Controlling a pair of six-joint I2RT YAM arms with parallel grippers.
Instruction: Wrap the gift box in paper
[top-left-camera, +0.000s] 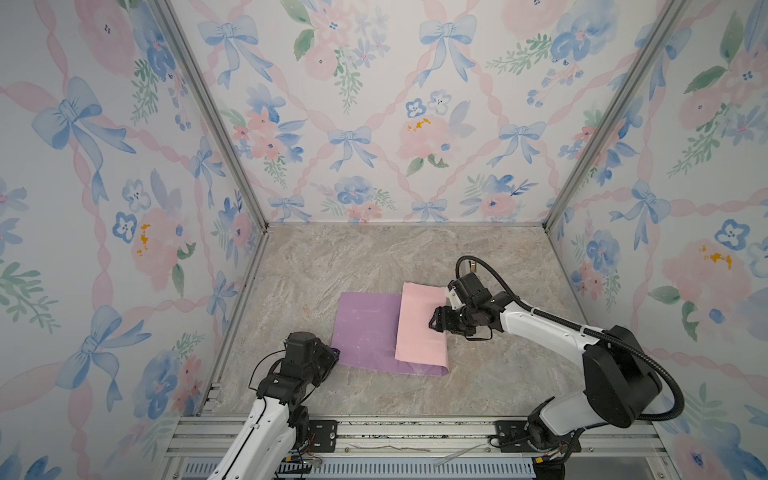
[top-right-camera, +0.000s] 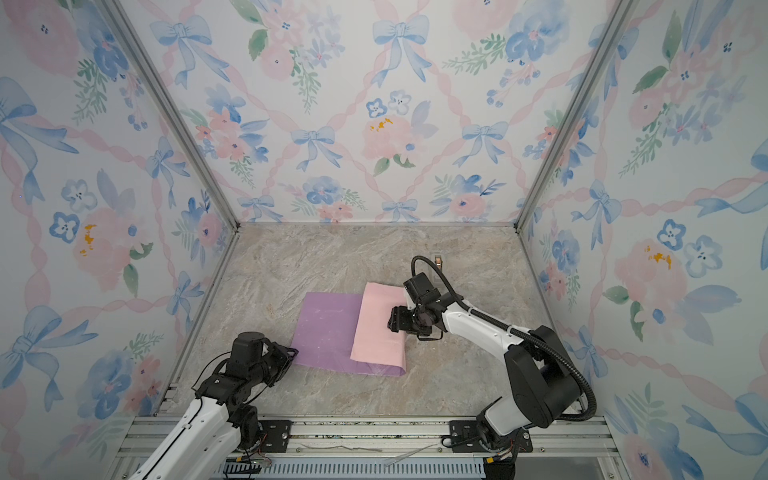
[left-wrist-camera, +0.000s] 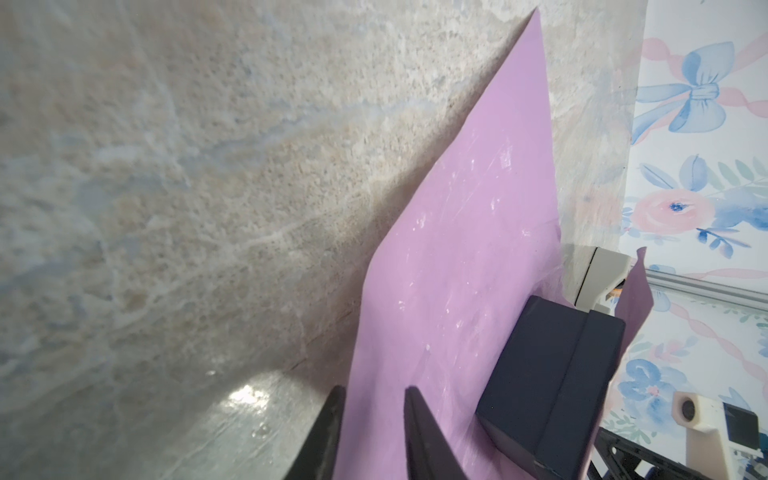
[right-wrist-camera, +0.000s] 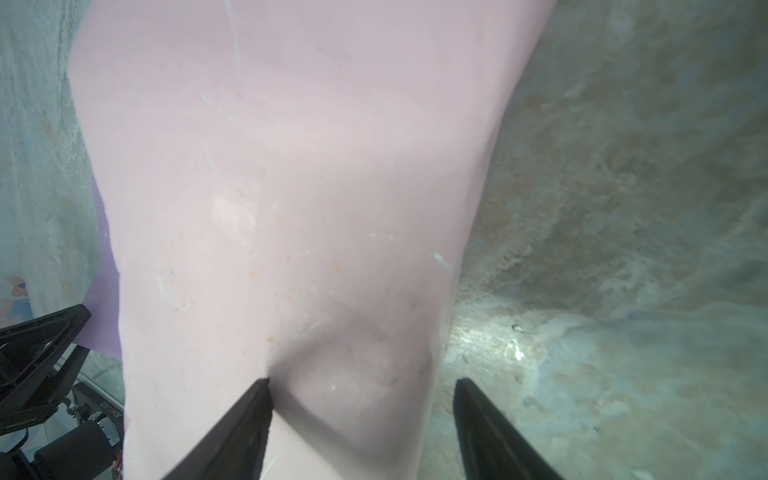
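Straddling paper (left-wrist-camera: 457, 270) edge, left hand (left-wrist-camera: 374, 388) narrowly agape; right hand (right-wrist-camera: 362, 380) spread, finger (right-wrist-camera: 245, 419) pressing pink flap (right-wrist-camera: 291, 166).

White floral wallpaper walls (top-left-camera: 374, 104) with blue bows, pink ribbons and pink flowers close the cell at the back, left and right. Silver aluminium corner posts (top-left-camera: 210, 112) stand at both back corners. The floor is a beige-grey marble-pattern tabletop (top-left-camera: 353, 257), matte. Silver slotted aluminium rail (top-left-camera: 415, 432) runs along the front edge. Light is even and diffuse, with a small white glare patch (left-wrist-camera: 245, 392) on the tabletop in both wrist views.
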